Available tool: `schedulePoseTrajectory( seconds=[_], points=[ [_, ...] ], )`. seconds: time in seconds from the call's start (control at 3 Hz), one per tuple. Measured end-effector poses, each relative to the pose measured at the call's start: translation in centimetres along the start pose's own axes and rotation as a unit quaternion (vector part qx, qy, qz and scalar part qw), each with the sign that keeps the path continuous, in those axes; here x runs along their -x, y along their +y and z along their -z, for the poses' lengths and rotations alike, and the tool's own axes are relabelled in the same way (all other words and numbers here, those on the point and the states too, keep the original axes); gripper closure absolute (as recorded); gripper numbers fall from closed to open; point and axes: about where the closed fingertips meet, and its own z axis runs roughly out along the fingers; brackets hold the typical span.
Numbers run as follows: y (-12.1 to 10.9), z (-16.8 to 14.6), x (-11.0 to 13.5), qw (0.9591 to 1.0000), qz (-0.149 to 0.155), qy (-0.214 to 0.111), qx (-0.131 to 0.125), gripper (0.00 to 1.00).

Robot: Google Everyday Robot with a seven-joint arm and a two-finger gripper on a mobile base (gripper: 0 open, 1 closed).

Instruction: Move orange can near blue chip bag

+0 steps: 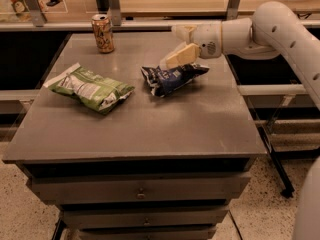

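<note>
So the orange can is standing upright at the back left of the desk, close to the rear edge. Its long axis is straight up and down, silver top rim facing up, nothing touching it.

The blue chip bag is lying flat around the middle-right of the desk, well apart from the can. Its long axis runs mostly left to right, with the right end a bit farther back. It's all crinkled up.

The other thing on there is a green-and-white chip bag, flat on the left side, nearer the front than the can. It's angled from back-left to front-right and sits off to the side of the line between can and blue bag.

The end effector is over the back right part of the blue bag, well away from the can. Its two tan fingers are spread apart with nothing between them. The white arm comes in from the right.

Drawers are under the desk, and a railed shelf is behind it.
</note>
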Motion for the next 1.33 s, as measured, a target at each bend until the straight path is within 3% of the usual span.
schedulePoseTrajectory(
  seconds=[0.67, 1.0, 1.33],
  points=[
    [-2.2, -6.9, 1.7, 0.9991, 0.009, 0.037, -0.016, 0.00],
    [-3.3, -8.9, 1.6, 0.9994, 0.002, 0.016, -0.030, 0.00],
    [-5.2, -10.7, 1.7, 0.9990, -0.004, -0.036, -0.025, 0.00]
  ],
)
